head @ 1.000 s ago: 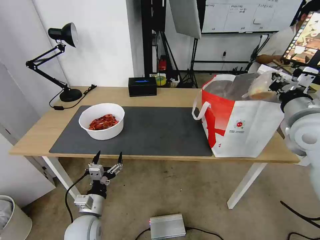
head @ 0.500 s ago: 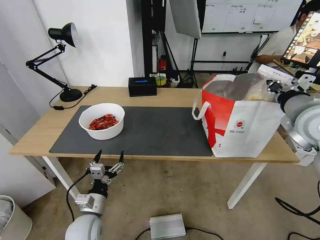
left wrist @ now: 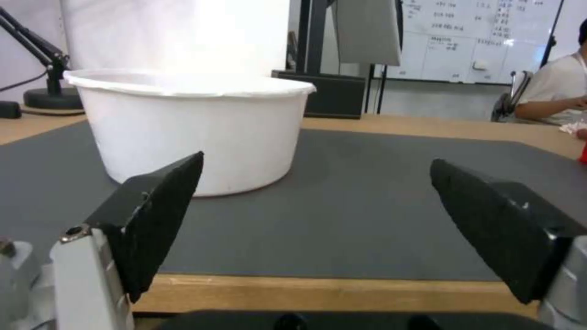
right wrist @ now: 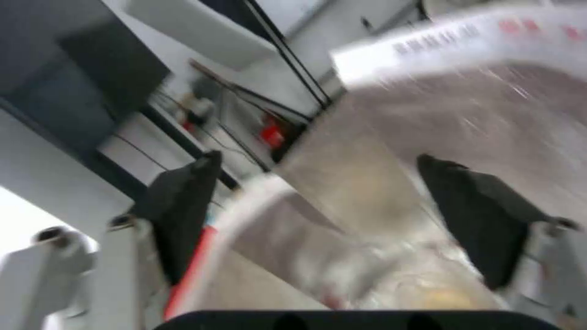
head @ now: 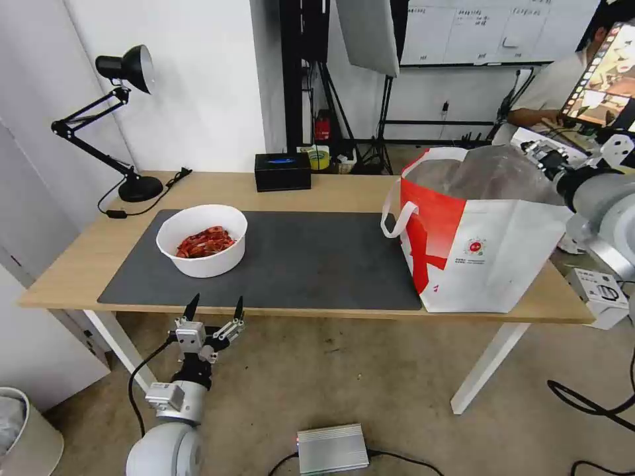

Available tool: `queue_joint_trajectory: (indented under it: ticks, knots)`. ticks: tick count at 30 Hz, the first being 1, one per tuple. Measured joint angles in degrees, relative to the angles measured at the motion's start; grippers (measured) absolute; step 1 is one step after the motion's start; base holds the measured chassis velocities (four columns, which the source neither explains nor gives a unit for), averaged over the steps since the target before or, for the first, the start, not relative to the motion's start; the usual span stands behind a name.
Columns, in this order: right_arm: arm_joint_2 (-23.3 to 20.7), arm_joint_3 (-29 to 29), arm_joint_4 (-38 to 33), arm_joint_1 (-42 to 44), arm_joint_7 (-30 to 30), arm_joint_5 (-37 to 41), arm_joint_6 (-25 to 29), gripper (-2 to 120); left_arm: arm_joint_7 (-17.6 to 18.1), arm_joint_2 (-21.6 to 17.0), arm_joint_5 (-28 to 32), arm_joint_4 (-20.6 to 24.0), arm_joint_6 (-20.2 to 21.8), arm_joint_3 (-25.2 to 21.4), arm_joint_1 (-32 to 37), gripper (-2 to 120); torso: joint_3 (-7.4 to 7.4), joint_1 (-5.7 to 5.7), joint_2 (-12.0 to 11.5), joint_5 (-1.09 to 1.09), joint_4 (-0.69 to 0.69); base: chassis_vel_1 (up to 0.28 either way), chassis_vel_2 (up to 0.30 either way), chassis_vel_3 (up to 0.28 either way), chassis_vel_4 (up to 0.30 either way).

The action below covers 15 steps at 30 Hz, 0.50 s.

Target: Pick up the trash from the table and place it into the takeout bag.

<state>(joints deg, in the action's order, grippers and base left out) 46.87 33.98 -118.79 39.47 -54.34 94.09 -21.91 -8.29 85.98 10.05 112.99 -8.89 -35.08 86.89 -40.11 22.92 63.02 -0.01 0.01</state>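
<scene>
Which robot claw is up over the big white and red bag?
The right gripper, open above the takeout bag. The left gripper hangs low before the table, near the white bowl.

Light-wood table [head: 344,188], matt grey mat [head: 317,264], foil-lined takeout bag [head: 483,264], glossy white bowl [head: 205,254]

From my seat I see a plain white wall [head: 198,86] closing off the back left of the room, and a bare, scuffed concrete floor [head: 370,377]. A black desk lamp [head: 122,106] stands against that wall with its shade tipped downward. A black rectangular box [head: 283,171] sits farther along. Behind it rise black stands and tripod legs [head: 360,132], with a pale softbox panel [head: 367,33] hanging above. A whiteboard [head: 476,30] covers the far wall. A silver box [head: 332,448] lies on the floor, cable trailing. A pale bin [head: 23,433] fills one corner. Light is even and bright.
</scene>
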Motion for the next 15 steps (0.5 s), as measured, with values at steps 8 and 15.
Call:
queue_joint_trajectory:
  ticks: [8, 15]
  knots:
    - [0.4, -1.7, -4.8, 5.8, 22.6, -18.7, 6.4, 100, 0.0, 0.2, 0.4, -0.3, 0.0, -0.7, -0.2, 100, 0.00, -0.01, 0.0, 0.00, -0.01, 0.000, 0.000, 0.000, 0.000]
    - [1.8, -6.1, -6.5, 11.1, 39.0, -42.4, 16.4, 100, 0.0, -0.1, 1.3, -0.3, 0.0, -1.6, -0.2, 100, 0.00, -0.01, 0.0, 0.00, -0.01, 0.000, 0.000, 0.000, 0.000]
